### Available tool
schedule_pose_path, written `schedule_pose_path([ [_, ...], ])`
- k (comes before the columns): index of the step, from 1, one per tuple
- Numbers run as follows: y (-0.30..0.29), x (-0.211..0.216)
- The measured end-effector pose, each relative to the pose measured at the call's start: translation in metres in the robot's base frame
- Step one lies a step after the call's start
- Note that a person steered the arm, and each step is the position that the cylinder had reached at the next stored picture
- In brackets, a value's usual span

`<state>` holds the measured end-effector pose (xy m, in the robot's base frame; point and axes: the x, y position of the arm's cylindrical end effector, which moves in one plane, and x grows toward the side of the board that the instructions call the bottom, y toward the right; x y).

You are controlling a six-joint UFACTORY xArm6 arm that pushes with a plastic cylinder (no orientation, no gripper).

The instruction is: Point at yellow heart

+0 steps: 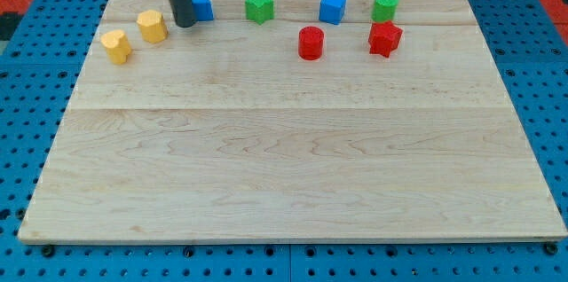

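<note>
Two yellow blocks lie near the board's upper left. The left one (116,46) looks like the heart. The other yellow block (153,27), up and to its right, looks like a hexagon. My tip (185,25) rests on the board just right of the yellow hexagon, with a small gap between them. It is well to the right of the yellow heart and a little above it. The dark rod rises from the tip out of the view's top.
A blue block (203,5) sits right behind the rod, partly hidden. Along the top are a green star (258,5), a blue cube (333,6) and a green block (385,5). A red cylinder (311,43) and a red star (384,39) lie just below them.
</note>
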<state>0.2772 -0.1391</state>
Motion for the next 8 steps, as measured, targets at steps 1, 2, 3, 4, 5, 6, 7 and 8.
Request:
schedule_pose_path([
  [1, 0.015, 0.038],
  [2, 0.012, 0.066],
  [3, 0.007, 0.071],
  [4, -0.004, 0.082],
  [5, 0.003, 0.091],
  [6, 0.005, 0.093],
  [7, 0.004, 0.125],
  [8, -0.007, 0.147],
])
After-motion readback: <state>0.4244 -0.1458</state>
